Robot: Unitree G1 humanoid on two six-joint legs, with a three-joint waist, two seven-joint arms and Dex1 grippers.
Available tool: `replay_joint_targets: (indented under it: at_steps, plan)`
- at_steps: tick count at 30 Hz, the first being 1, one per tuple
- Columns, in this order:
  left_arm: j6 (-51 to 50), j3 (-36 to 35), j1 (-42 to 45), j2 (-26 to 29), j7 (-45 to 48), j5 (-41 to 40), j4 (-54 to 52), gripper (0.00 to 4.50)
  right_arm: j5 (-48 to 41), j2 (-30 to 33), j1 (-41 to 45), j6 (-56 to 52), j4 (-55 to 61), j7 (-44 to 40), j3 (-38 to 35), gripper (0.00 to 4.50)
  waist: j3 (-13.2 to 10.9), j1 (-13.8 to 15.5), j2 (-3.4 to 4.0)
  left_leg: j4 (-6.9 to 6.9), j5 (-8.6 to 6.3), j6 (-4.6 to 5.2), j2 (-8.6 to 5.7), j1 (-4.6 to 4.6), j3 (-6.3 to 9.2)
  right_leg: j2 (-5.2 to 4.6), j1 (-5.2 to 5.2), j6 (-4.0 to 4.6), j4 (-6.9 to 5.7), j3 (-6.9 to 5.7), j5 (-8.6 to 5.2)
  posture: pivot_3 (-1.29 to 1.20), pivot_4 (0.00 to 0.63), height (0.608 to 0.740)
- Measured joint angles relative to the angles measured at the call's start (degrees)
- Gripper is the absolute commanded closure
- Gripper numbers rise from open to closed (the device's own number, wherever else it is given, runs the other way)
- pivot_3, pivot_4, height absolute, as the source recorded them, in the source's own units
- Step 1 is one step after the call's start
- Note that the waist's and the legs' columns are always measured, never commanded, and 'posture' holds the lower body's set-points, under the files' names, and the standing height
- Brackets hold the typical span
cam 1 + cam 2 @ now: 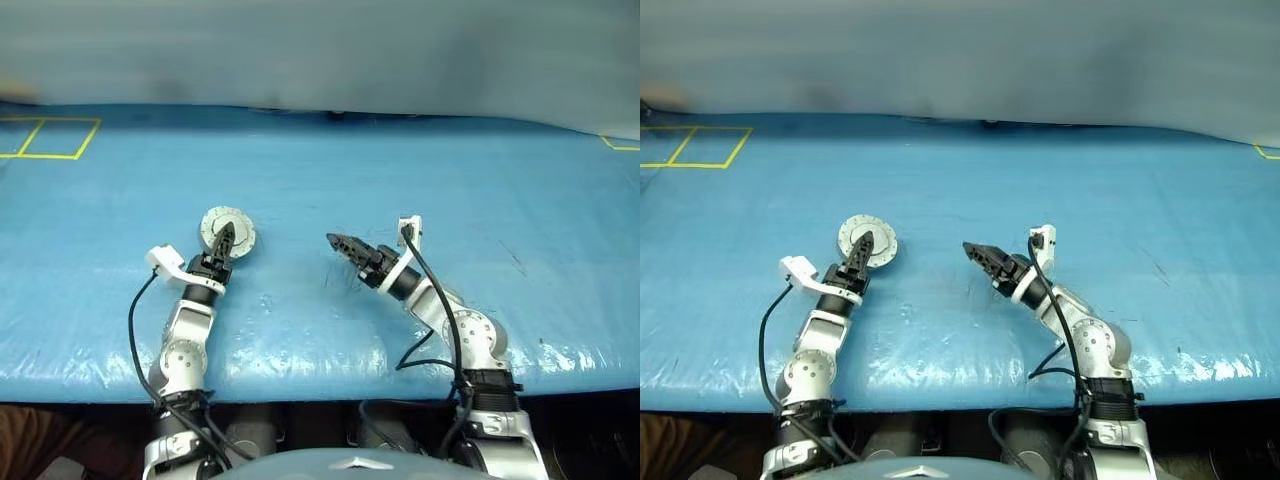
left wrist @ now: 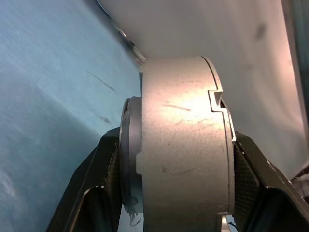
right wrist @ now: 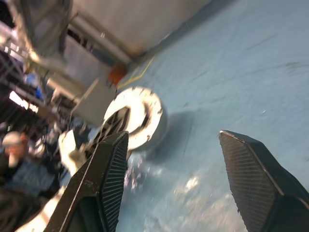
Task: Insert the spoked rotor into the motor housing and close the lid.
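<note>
In the left hand (image 1: 226, 240), the motor housing (image 1: 228, 232).

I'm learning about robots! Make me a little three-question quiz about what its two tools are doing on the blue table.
1. True or false: the left tool is clamped on the round grey closed motor housing.
2. The right tool is: A) holding a cup, B) open and holding nothing, C) pressing the housing.
3. Fill in: the table cover is the colour ____.

Key: 1 true; 2 B; 3 blue.
</note>
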State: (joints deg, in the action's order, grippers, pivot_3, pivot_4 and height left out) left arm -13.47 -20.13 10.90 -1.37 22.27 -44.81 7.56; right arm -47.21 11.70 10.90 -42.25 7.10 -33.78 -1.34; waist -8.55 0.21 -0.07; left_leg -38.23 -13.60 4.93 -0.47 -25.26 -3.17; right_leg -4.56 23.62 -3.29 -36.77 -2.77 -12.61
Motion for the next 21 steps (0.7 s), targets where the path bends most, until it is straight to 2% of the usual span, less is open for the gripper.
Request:
replay_joint_targets:
  at_steps: [5,9,12,15,16,21]
  plan:
    - [1.77,-0.33,8.71,0.55,-0.97,2.40,8.30,1.87,12.08,7.48,-2.14,7.41,2.79,-7.68,12.08,1.38,-0.04,0.01,-0.08,-0.18,0.00,0.08,-0.03,0.00,-0.07,0.02,-0.06,-0.16,0.00,-0.10,0.09,0.00,0.150,0.740]
    - [3.44,-0.84,13.75,1.77,-1.32,4.94,16.17,1.87,17.51,7.65,-2.89,12.11,2.59,-9.16,15.07,1.38,-0.18,-0.14,-0.31,-0.29,0.04,0.02,0.00,-0.02,-0.08,0.07,-0.07,-0.21,-0.04,-0.10,0.12,0.00,0.150,0.740]
    - [5.26,-1.04,15.37,1.92,-2.27,6.94,20.76,1.16,18.79,6.51,-2.82,13.46,2.34,-8.77,15.00,1.33,-0.24,-0.10,-0.42,-0.34,0.13,-0.13,0.00,-0.02,-0.08,0.05,-0.09,-0.24,-0.04,-0.09,0.14,0.00,0.150,0.740]
    - [7.36,-1.71,17.29,2.21,-3.40,8.55,22.91,0.16,19.45,6.07,-2.82,13.65,2.30,-8.76,14.94,1.33,-0.26,0.04,-0.45,-0.40,0.14,-0.15,0.02,0.00,-0.07,0.02,-0.15,-0.25,-0.04,-0.10,0.16,0.00,0.150,0.740]
    - [8.11,-1.91,17.60,2.58,-3.70,8.94,23.33,0.04,19.68,5.88,-2.84,13.83,2.29,-8.73,14.94,1.33,-0.26,-0.02,-0.45,-0.42,0.14,-0.15,0.03,0.02,-0.08,0.02,-0.16,-0.23,-0.05,-0.09,0.17,0.00,0.150,0.740]
    - [13.63,-3.38,16.87,2.92,-7.48,11.22,23.72,0.04,20.17,5.74,-2.86,14.20,1.71,-8.41,14.34,1.33,-0.25,-0.09,-0.45,-0.43,0.13,-0.15,0.07,0.06,-0.08,-0.23,-0.16,-0.18,-0.06,-0.06,0.21,0.00,0.150,0.740]
